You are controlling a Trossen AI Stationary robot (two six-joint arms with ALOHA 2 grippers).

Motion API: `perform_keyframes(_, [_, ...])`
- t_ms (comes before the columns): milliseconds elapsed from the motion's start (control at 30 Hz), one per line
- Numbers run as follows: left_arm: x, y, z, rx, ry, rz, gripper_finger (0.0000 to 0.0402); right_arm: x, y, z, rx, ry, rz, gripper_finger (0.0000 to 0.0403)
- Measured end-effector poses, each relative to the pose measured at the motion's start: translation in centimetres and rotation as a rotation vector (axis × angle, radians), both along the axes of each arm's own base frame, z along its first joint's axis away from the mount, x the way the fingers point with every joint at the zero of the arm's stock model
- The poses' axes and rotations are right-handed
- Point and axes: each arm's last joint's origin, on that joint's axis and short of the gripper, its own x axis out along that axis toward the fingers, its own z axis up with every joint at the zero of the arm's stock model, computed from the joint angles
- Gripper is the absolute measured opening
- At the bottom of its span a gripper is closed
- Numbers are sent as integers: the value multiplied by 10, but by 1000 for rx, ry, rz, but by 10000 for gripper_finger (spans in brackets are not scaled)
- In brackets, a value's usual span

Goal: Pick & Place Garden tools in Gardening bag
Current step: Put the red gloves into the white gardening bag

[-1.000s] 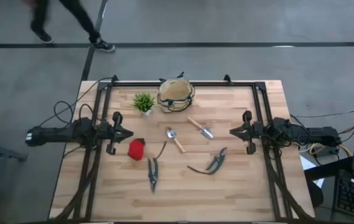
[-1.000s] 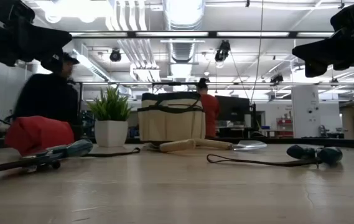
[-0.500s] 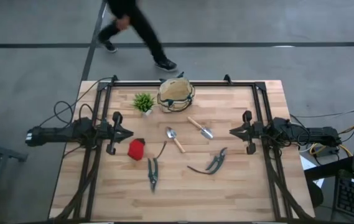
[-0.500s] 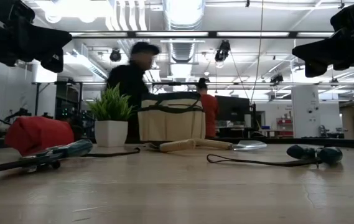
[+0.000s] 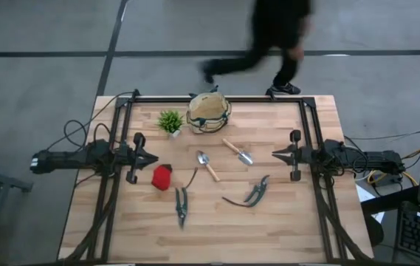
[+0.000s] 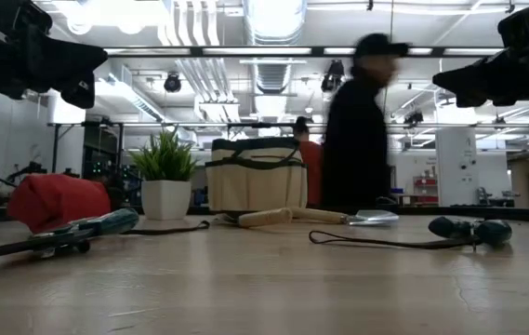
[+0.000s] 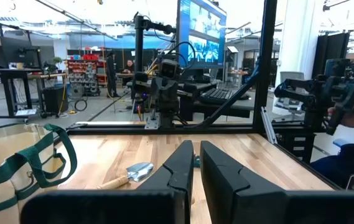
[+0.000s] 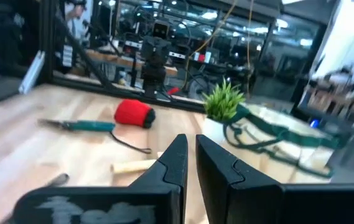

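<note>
The tan gardening bag (image 5: 208, 113) stands upright on its base at the table's far edge, beside a green potted plant (image 5: 170, 122). Two wooden-handled trowels (image 5: 208, 165) (image 5: 238, 151) lie flat mid-table. A red item (image 5: 162, 176) lies left of them. One pair of shears (image 5: 181, 205) lies near the front, the other pair (image 5: 252, 192) to its right. My left gripper (image 5: 153, 157) is shut and empty above the table's left side, by the red item. My right gripper (image 5: 274, 155) is shut and empty above the right side, pointing at the trowels.
A black metal frame (image 5: 210, 98) runs along the table's far and side edges. A person (image 5: 276, 29) walks past on the floor beyond the far edge. Bare wood lies along the near edge (image 5: 217, 240).
A person has walked from left to right behind the table's far edge. My right gripper has shifted slightly in the air. The tools, the bag and my left gripper have stayed where they were.
</note>
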Motion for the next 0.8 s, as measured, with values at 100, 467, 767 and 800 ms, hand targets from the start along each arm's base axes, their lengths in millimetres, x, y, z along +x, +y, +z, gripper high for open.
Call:
perform_keyframes(100, [0,0,0,0,0,0,35,0,0,0,-70,4,-3,29])
perform_keyframes(467, [0,0,0,0,0,0,35,0,1,8,312,-93,52,29])
perform_keyframes(767, [0,0,0,0,0,0,35,-2,1,32,597,-344,147,29])
perform_keyframes(800, [0,0,0,0,0,0,35,-2,1,33,603,-348,150,29])
